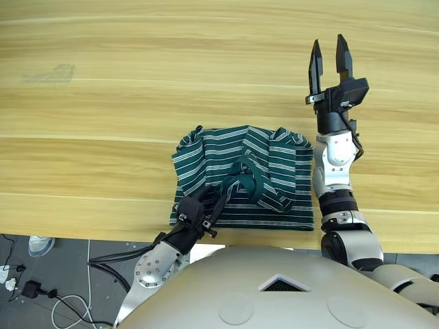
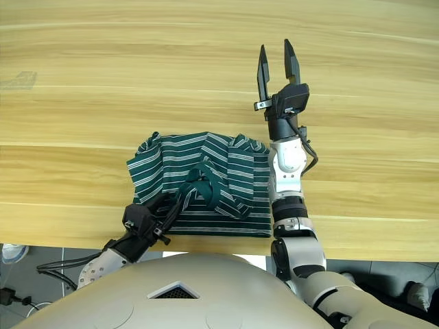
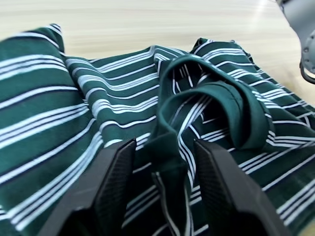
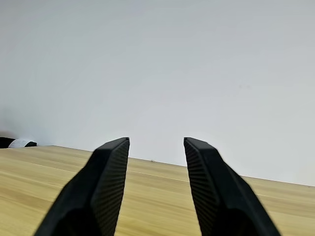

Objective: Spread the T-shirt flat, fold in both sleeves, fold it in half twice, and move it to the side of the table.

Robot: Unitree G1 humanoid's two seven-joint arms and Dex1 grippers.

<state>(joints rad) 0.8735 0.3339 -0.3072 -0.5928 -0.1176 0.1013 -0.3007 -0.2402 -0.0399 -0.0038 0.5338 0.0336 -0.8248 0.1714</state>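
**Left eye view:** A dark green T-shirt [image 1: 243, 178] with thin white stripes lies bunched into a rough rectangle near the front edge of a pale wooden surface [image 1: 137, 82]. The left jaws sit at the shirt's near left corner, with most of the cloth ahead of them and to their right. Their dark tips blend into the fabric and are hard to pick out. The right jaws are parted and hold nothing, with their tips pointing away from the robot. The shirt lies behind them and to their left, apart from them. Past the surface's front edge, cables [image 1: 27, 288] trail across a grey floor [image 1: 68, 260].

**Right eye view:** The layout is the same. The left jaws cover the shirt's near left corner, so that corner is hidden.

**Left wrist view:** The left jaws stand apart with a raised ridge of green cloth between them. Whether either jaw presses the cloth cannot be told. Just ahead of them a plain green neckband [image 3: 216, 98] curls up in a loop. Striped folds spread to both sides and are cut off at the frame edges.

**Right wrist view:** The right jaws are open and empty. Through the gap between them show bare wood and a plain pale wall [image 4: 157, 64]. A small dark and white object [image 4: 15, 143] sits far ahead of them, cut off and too small to identify.
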